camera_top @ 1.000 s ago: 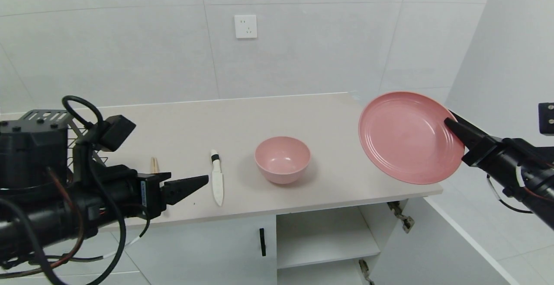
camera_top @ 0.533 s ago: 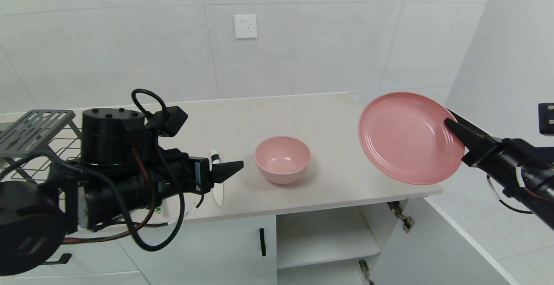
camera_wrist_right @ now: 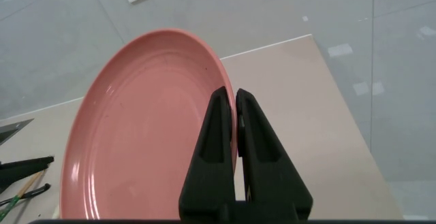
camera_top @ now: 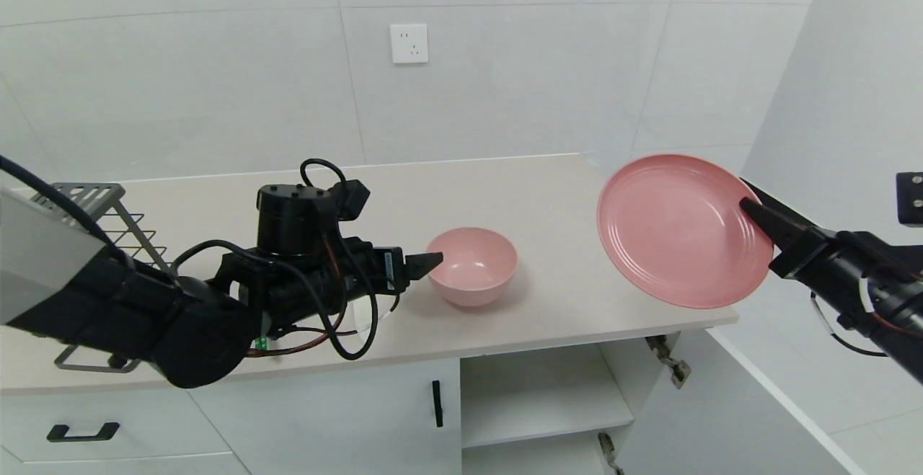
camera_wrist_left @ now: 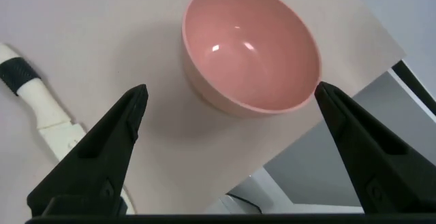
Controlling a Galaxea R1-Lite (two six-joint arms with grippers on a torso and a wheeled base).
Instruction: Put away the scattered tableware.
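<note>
Left claw [camera_wrist_left: 231,91] is released and spread wide, holding nothing. The pink bowl [camera_wrist_left: 252,47] lies just ahead between its two fingers [camera_wrist_left: 116,139], untouched. In the head view the claw tip sits just beside the bowl's left rim. The bowl stands upright on the bench [camera_top: 562,194], near the front edge.

Right claw [camera_top: 746,205] is clenched on the rim of the pink plate [camera_top: 678,230]. It holds the plate tilted in the air at the right end of the bench, with the open cabinet [camera_top: 541,388] below.

Step, as we judge it: the plate is in hand and the bowl grasp is next. The bowl looks nearly as wide as the spread, so we'd go for a rim pinch: one finger inside the wall, one outside, then close.

Views: the left wrist view shows a white knife [camera_wrist_left: 41,112] with a black band lying on the bench near the bowl. In the head view the left arm covers most of it. The right wrist view shows the jaws shut tight on the plate's edge. The head view adds the plate's tilt, the cabinet shelves, and a wire rack [camera_top: 86,194] at the bench's left end.
</note>
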